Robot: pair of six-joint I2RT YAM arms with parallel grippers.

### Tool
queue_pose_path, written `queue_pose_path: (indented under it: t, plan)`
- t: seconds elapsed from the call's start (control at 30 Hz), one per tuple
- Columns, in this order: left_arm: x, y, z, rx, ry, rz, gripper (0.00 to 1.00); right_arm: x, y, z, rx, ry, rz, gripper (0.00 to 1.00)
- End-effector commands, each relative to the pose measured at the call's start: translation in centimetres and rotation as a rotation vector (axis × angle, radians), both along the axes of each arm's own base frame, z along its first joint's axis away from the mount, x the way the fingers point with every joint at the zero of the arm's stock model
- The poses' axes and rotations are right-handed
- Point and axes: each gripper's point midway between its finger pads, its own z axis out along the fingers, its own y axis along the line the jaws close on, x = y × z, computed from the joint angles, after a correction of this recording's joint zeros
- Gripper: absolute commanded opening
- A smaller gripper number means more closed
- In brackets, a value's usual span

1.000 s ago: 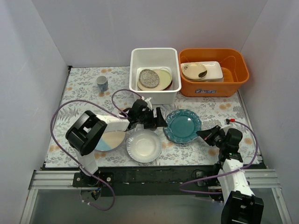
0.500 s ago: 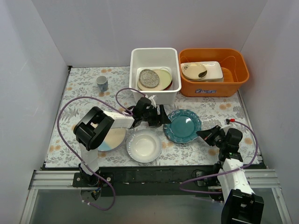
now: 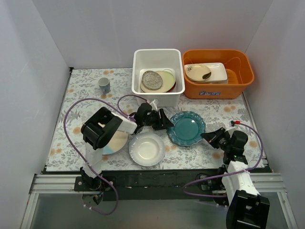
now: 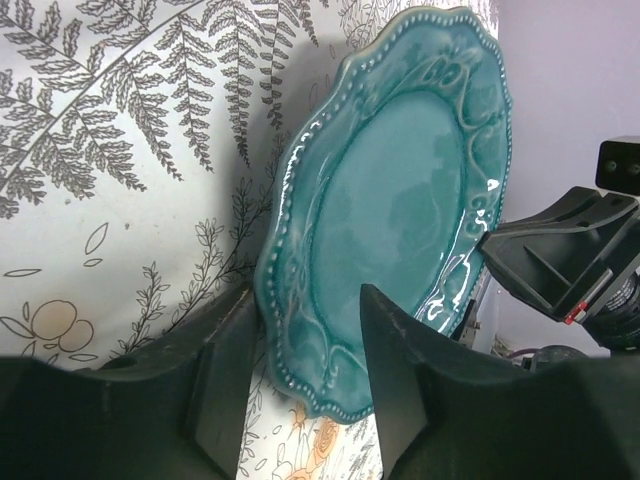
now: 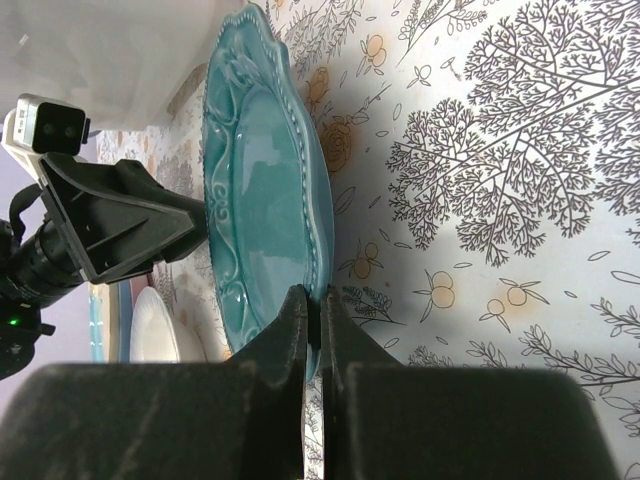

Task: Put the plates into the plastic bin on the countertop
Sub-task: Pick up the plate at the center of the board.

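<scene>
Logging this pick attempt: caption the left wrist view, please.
Left gripper, open, straddling the teal plate's beaded rim on the fern-print countertop.

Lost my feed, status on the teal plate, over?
Left claw open, astride teal plate rim. Right claw shut on opposite rim. Plate on countertop, outside bin.

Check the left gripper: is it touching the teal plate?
Cannot tell. In the left wrist view the left gripper's open fingers straddle the teal plate's rim, but neither contact nor a gap shows plainly.
</scene>
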Motion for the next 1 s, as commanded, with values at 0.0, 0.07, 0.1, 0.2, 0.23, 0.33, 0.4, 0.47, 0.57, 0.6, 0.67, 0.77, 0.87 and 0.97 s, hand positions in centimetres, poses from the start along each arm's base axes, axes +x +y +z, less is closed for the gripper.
queue_pose_path:
  t: [0.0, 0.07, 0.1, 0.2, 0.23, 0.33, 0.4, 0.47, 0.57, 0.6, 0.67, 0.77, 0.87, 0.97]
  plan:
    - [-2.7, -0.8, -1.2, -0.016, 0.052, -0.072, 0.41, -2.2, 1.1, -2.8, -0.007, 0.012, 0.071, 0.01]
    - [-2.8, -0.9, -0.9, -0.017, 0.044, -0.076, 0.38, -2.1, 1.2, -2.7, -0.003, 0.008, 0.074, 0.01]
    - [-2.8, -0.9, -0.8, -0.019, 0.039, -0.079, 0.35, -2.2, 1.2, -2.7, -0.003, 0.005, 0.077, 0.01]
    - [-3.0, -0.9, -0.6, -0.027, 0.037, -0.088, 0.23, -2.2, 1.4, -2.6, 0.003, -0.002, 0.086, 0.01]
    - [-3.1, -1.1, -0.3, -0.036, 0.028, -0.095, 0.19, -2.3, 1.5, -2.6, 0.008, -0.002, 0.091, 0.01]
    - [-3.3, -1.2, 0.3, -0.056, 0.015, -0.105, 0.15, -2.3, 1.6, -2.4, 0.015, -0.01, 0.1, 0.01]
    - [-3.4, -1.4, 1.0, -0.072, -0.003, -0.112, 0.15, -2.3, 1.6, -2.3, 0.015, -0.015, 0.103, 0.01]
    - [-3.6, -1.6, 2.0, -0.098, -0.03, -0.123, 0.15, -2.4, 1.8, -2.3, 0.021, -0.017, 0.11, 0.01]
    - [-3.9, -1.9, 3.8, -0.16, -0.061, -0.134, 0.15, -2.4, 1.9, -2.1, 0.026, -0.027, 0.12, 0.01]
    - [-4.0, -1.9, 4.5, -0.182, -0.075, -0.135, 0.16, -2.3, 1.9, -2.0, 0.025, -0.033, 0.121, 0.01]
    - [-4.3, -1.9, 5.7, -0.237, -0.091, -0.137, 0.17, -2.4, 2.0, -2.0, 0.029, -0.036, 0.128, 0.01]
    - [-4.5, -2.1, 7.2, -0.308, -0.117, -0.143, 0.2, -2.5, 2.1, -1.9, 0.033, -0.041, 0.134, 0.01]
    - [-4.7, -2.4, 8.4, -0.364, -0.142, -0.158, 0.25, -2.5, 2.2, -1.7, 0.04, -0.049, 0.14, 0.01]
    - [-4.6, -3.0, 9.3, -0.405, -0.151, -0.178, 0.31, -2.6, 2.4, -1.6, 0.047, -0.054, 0.149, 0.01]
